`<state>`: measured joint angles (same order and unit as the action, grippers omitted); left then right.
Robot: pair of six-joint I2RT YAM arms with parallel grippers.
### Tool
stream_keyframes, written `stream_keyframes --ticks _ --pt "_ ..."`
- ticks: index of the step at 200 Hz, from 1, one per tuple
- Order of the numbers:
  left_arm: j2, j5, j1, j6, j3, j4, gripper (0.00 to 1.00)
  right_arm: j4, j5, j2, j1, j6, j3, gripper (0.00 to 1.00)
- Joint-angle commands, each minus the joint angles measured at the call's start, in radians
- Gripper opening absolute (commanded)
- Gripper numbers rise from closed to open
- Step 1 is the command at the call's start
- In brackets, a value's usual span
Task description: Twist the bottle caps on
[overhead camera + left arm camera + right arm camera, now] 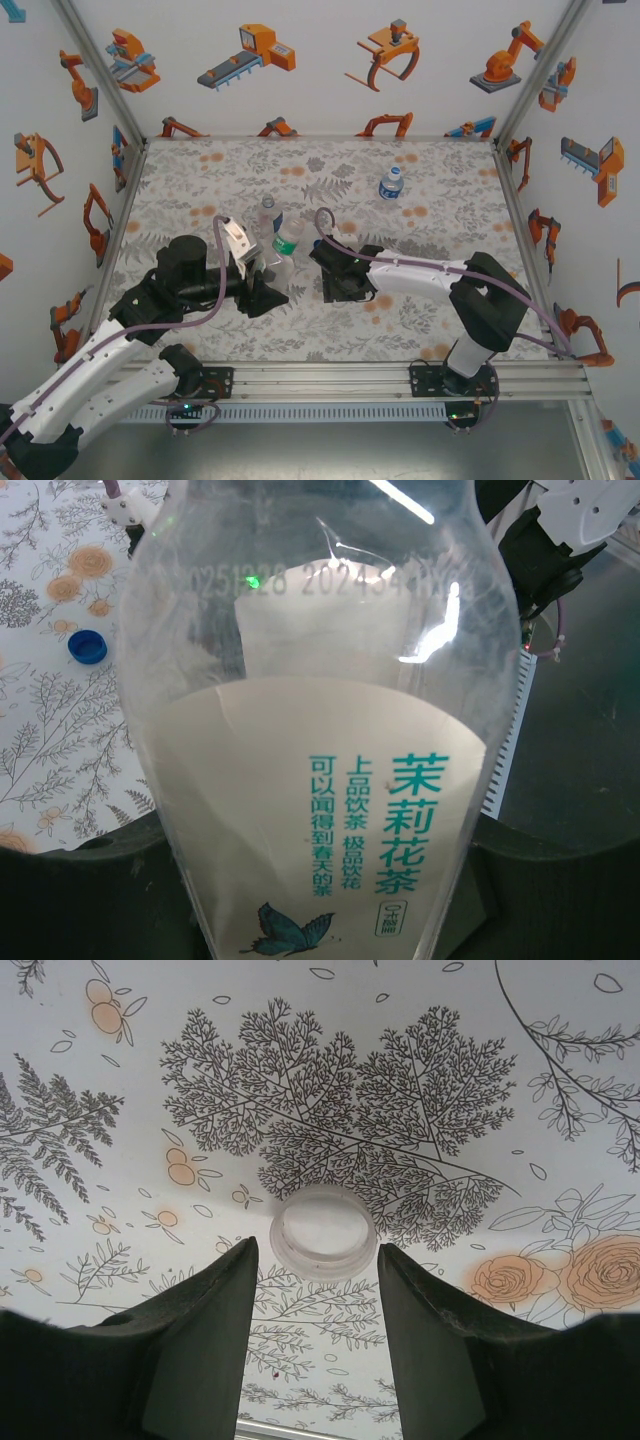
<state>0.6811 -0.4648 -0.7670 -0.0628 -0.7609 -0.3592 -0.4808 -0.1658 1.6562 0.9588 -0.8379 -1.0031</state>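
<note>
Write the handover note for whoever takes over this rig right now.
Left gripper: shut on the green-label bottle, near the table's middle.
Right gripper: fingers open, with the white cap on the table at their tips, not gripped.
Blue cap: loose on the table beside the held bottle.
Slim bottle stands just behind the held one; the squat blue-label bottle stands far right.
Done: cannot tell whether any cap is on.
Left: at least these two loose caps.

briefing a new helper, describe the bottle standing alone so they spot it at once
On the floral table, look toward the far right side. A squat clear bottle stands there by itself. Its blue label and isolation set it apart from the green-labelled bottle and slim bottle clustered at the left arm.
</note>
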Motion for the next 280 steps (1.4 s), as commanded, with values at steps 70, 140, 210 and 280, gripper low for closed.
stream_keyframes --ticks 70,140,210,280 --pt "-0.012 -0.014 0.000 -0.008 0.000 0.025 0.00 0.010 0.010 -0.026 -0.003 0.008 -0.022 0.51" --pt "-0.009 -0.015 0.001 -0.009 0.000 0.026 0.00 -0.001 0.001 -0.042 -0.005 0.010 -0.031 0.50" --pt "-0.012 -0.013 0.000 -0.008 0.000 0.023 0.00 0.004 0.020 -0.004 -0.004 0.006 -0.027 0.52" --pt "-0.009 -0.012 0.000 -0.008 -0.001 0.026 0.00 0.007 0.023 0.017 -0.003 0.005 -0.020 0.53"
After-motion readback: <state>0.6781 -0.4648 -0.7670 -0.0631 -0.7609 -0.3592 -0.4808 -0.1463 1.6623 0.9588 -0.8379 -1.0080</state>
